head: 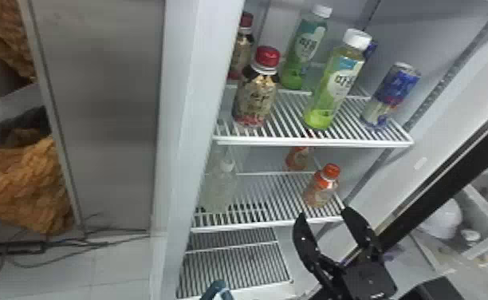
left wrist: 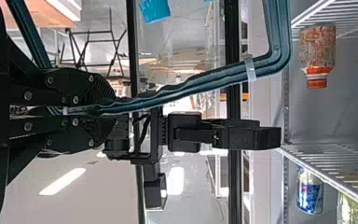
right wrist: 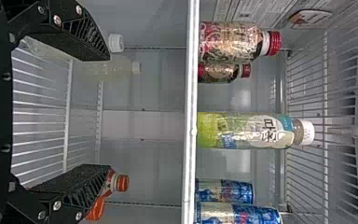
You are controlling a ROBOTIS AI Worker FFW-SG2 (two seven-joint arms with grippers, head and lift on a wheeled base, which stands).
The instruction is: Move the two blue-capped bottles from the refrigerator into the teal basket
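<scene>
You're holding the right claw (head: 323, 215) spread, empty; a clear bottle (head: 217, 189) (cap looking pale, not blue) is standing upright on the middle shelf (head: 267, 224), leftward and deeper.

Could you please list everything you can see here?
Refrigerator: one, white, ahead.
Wire shelves: at least three, white, inside.
Red-capped bottles: two, golden, higher shelf, left.
White-capped bottles: two, green, higher shelf, middle.
Cans: two, blue and silver, higher shelf, right.
Orange-capped bottles: two, orange, next shelf down, right.
Clear bottles: two, white-capped, next shelf down, left.
Crumpled material: two pieces, brown, far left.
Basket handle: one, teal, outside refrigerator.
Left tool: one, black, gripping handle.
Right tool: one, black, open, before shelves.
</scene>
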